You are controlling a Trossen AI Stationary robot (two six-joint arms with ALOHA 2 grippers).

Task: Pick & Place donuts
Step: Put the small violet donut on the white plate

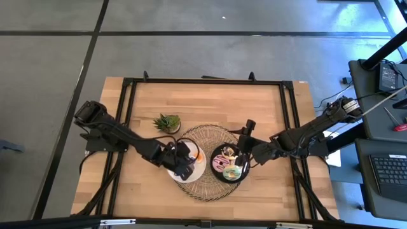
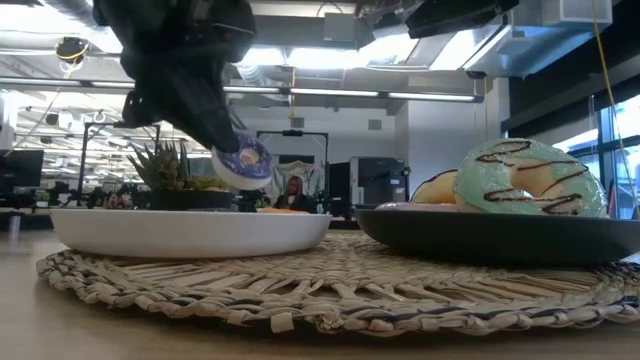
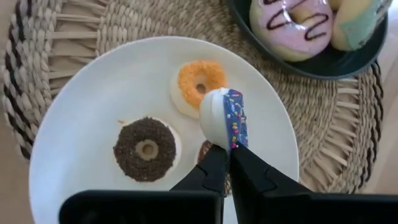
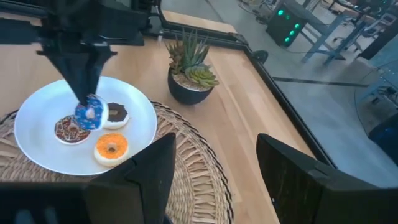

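Fingers point(image 3: 214, 168) of the left gripper point(image 3: 229, 149) are clamped on a blue-iced mini donut point(image 3: 225, 118), pinching its edge so the ring stands on its rim, white underside to one side and sprinkled blue icing to the other. This donut hangs above the white plate point(image 3: 81, 93), clear of its surface, as the low view confirms point(image 2: 243, 162). On the smooth round plate lie an orange-sprinkled mini donut point(image 3: 200, 84), a chocolate-sprinkled mini donut point(image 3: 147, 148) and a brown-iced donut point(image 4: 69, 129) partly hidden under the gripper. The plate rests on a round woven straw placemat point(image 3: 118, 22) with coarse radial ribs.

Beside it on the same mat sits a black plate point(image 3: 336, 63) holding larger donuts: a pink one with dark zigzag lines point(image 3: 292, 25) and a mint-green one with dark drizzle point(image 2: 530, 178).

Fingers of the right gripper point(image 4: 214, 168) stand apart, empty, near the black plate. A small succulent in a dark pot point(image 4: 190, 73) stands on the wooden table point(image 4: 249, 118) just beyond the mat.
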